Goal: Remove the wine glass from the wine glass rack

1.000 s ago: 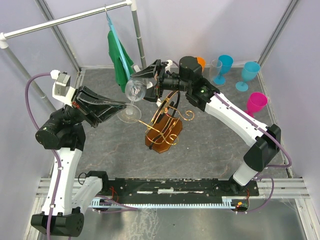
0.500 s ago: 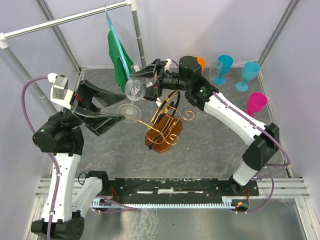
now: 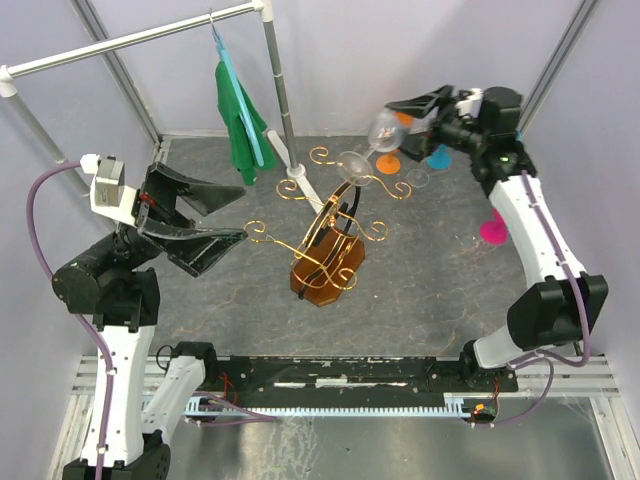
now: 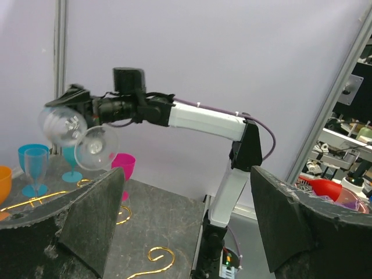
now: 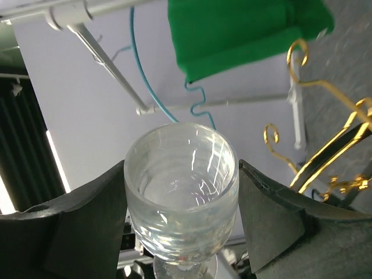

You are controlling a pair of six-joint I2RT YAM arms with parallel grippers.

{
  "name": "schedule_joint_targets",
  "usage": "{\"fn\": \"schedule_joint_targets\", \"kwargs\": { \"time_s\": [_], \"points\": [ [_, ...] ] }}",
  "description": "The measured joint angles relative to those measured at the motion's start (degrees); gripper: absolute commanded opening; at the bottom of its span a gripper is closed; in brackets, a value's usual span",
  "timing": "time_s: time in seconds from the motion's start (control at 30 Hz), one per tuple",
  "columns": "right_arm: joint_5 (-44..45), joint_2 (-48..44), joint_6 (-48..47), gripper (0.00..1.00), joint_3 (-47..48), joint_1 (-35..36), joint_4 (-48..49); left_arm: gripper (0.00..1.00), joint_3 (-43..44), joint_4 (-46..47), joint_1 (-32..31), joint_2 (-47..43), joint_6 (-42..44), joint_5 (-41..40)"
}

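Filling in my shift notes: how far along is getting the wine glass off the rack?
Done: the wine glass is off the wine glass rack, held in the air, clear of its arms. In hand: the right gripper clamps the bowl; the left gripper stands open, empty. Left: probably only setting the glass down.

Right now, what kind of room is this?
Probably a robot lab's test booth: left arm and right arm bolted at a grey table, plain lilac walls, a gold wine glass rack as a prop.
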Motion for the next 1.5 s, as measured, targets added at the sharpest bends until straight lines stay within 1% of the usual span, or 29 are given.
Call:
{"fn": "schedule_joint_targets", "kwargs": {
  "time_s": [0.1, 0.2, 0.3, 0.43, 0.6, 0.67, 0.83, 0.97, 1.1, 1.17, 1.33, 1.4, 1.5],
  "points": [
    [-0.6, -1.3, -5.3, 0.65, 1.1, -6.2, -3.6, 0.94, -0.1, -1.4, -0.1, 0.0, 0.3, -0.6],
    [-1.4, -1.4, -12.8, 0.65, 5.4, -10.4, -10.2, 0.94, -0.3, -2.5, -0.3, 0.0, 1.0, -1.0],
    [-0.9, -1.4, -22.4, 0.65, 10.5, -14.7, -17.7, 0.95, -0.7, -4.2, -0.6, -0.1, 2.4, -1.1],
    [5.2, -1.4, -37.0, 0.66, 16.4, -19.1, -27.1, 0.95, -1.6, -6.0, -0.9, -0.2, 3.5, -1.5],
    [14.3, -1.2, -49.8, 0.66, 17.1, -20.2, -31.8, 0.95, -3.0, -8.4, -1.0, -0.2, 4.3, -2.1],
    [17.9, -1.4, -53.9, 0.66, 15.8, -20.1, -31.8, 0.95, -3.0, -9.0, -1.0, -0.1, 4.6, -2.2],
    [26.9, -4.2, -62.5, 0.67, 5.0, -20.0, -25.5, 0.95, -3.0, -10.1, -1.2, 0.1, 5.8, -2.3],
    [32.8, -6.1, -66.8, 0.66, -3.8, -20.0, -18.4, 0.95, -3.0, -10.3, -1.3, 1.5, 5.9, -2.4],
    [37.3, -7.2, -70.2, 0.66, -10.3, -18.9, -10.4, 0.95, -3.0, -10.3, -1.3, 3.0, 5.9, -2.5],
    [40.5, -8.2, -72.6, 0.67, -14.5, -16.9, -4.8, 0.95, -3.1, -10.4, -1.3, 3.5, 5.9, -2.5],
    [47.6, -10.8, -79.5, 0.66, -26.9, -8.7, 10.4, 0.95, -3.4, -10.4, -1.3, 4.0, 5.9, -2.5],
    [49.9, -11.0, -82.1, 0.66, -32.6, -5.7, 18.0, 0.95, -3.4, -10.6, -1.3, 4.0, 5.9, -2.5],
    [52.3, -10.7, -84.6, 0.66, -37.9, -4.4, 25.0, 0.95, -3.4, -10.8, -1.3, 3.9, 5.9, -2.5]
  ]
}}
